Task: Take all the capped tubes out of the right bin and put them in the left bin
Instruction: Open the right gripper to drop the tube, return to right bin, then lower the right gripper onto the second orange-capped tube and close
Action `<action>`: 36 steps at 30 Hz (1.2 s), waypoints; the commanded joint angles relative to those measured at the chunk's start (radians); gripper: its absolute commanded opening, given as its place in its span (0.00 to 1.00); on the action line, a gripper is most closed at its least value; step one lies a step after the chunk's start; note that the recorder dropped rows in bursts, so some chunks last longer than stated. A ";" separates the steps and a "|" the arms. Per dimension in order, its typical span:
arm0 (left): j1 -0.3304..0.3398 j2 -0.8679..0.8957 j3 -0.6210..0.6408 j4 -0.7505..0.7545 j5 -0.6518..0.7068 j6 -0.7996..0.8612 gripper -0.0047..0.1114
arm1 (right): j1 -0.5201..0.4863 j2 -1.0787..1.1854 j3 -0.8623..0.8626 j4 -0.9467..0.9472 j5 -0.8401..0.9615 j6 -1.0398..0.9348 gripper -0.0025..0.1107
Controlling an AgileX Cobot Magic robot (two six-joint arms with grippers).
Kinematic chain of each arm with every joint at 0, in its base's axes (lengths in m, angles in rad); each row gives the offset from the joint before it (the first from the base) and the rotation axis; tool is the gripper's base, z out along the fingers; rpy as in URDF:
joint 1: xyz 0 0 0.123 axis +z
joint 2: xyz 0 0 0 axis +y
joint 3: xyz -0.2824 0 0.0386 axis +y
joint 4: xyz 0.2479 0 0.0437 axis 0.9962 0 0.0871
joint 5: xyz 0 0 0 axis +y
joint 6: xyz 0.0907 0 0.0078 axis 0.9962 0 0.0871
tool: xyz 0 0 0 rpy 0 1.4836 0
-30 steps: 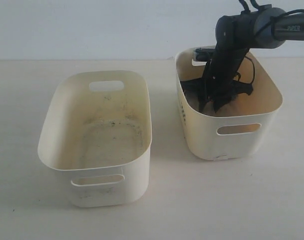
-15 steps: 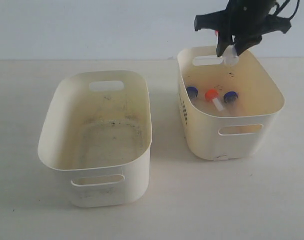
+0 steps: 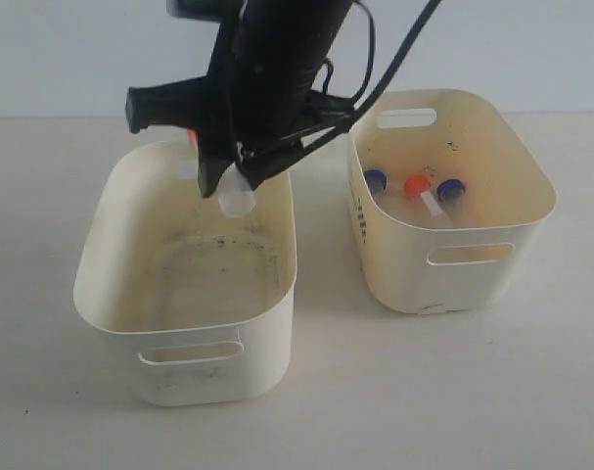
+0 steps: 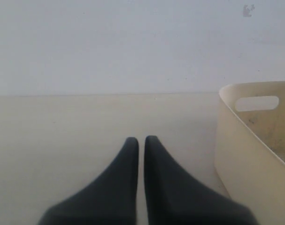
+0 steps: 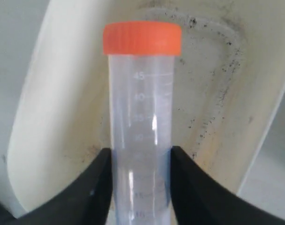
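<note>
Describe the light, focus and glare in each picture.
Exterior view: soft even light, faint shadows beside the left bin; the right hand is dark, little detail. Left wrist view: the left hand looks soft, near the lens. Right wrist view: the orange-capped tube is sharp, with a glare streak.

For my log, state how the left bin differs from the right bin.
The left bin is paler, its floor smudged dark; the right bin is yellower and cleaner. The right bin bears black print on one side; the left bin shows none. Three capped tubes lie in the right bin, none in the left bin. Both are oval with slot handles.
</note>
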 commanded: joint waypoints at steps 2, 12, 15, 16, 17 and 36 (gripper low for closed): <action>-0.001 0.004 -0.004 -0.002 -0.010 -0.004 0.08 | 0.010 0.062 -0.002 -0.012 0.001 0.001 0.75; -0.001 0.004 -0.004 -0.002 -0.010 -0.004 0.08 | -0.001 0.020 -0.061 -0.450 0.101 0.068 0.02; -0.001 0.004 -0.004 -0.002 -0.010 -0.004 0.08 | -0.035 0.001 -0.083 -0.609 0.109 0.118 0.02; -0.001 0.004 -0.004 -0.002 -0.010 -0.004 0.08 | -0.057 -0.003 -0.086 -0.625 0.109 0.118 0.02; -0.001 0.004 -0.004 -0.002 -0.010 -0.004 0.08 | -0.082 -0.003 -0.086 -0.625 0.109 0.118 0.02; -0.001 0.004 -0.004 -0.002 -0.010 -0.004 0.08 | -0.350 0.179 -0.081 -0.513 0.109 0.173 0.06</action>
